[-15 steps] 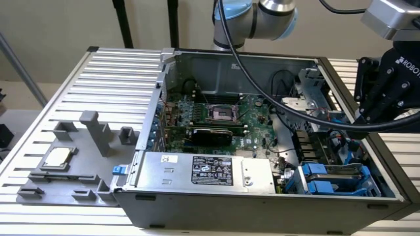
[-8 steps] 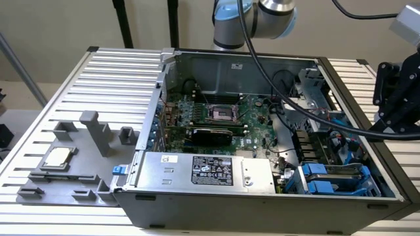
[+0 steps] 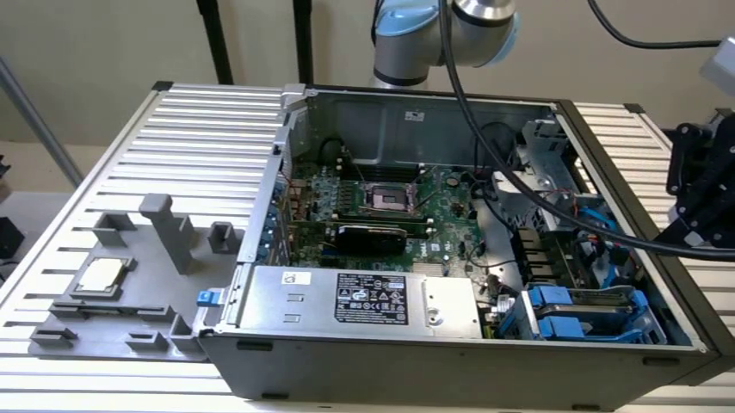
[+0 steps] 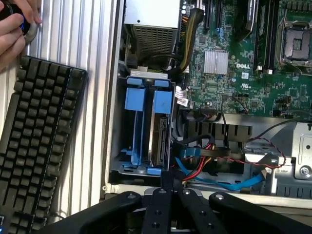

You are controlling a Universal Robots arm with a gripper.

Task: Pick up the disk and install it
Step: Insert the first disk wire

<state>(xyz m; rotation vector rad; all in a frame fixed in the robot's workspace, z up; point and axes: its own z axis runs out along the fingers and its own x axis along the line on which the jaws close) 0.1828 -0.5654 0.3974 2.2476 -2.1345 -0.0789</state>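
The disk (image 4: 160, 134) stands on edge in the drive cage (image 4: 117, 122) at the corner of the open computer case, with bright blue carrier rails around it. Beside it in the cage sits a second blue carrier (image 4: 134, 105). In the exterior view the disk's blue rails (image 3: 563, 311) show at the case's near right corner. My gripper (image 4: 169, 187) hovers just off the end of the cage, black fingers pressed together and nothing between them. In the exterior view the gripper (image 3: 689, 219) hangs over the right side of the case.
A person's hand (image 4: 12, 29) rests by a black keyboard (image 4: 34, 146) on the ribbed table. The case holds a motherboard (image 3: 379, 206), a grey power supply (image 3: 356, 301) and loose red and blue cables (image 4: 214, 170). A small CPU chip (image 3: 100, 275) lies on a grey fixture.
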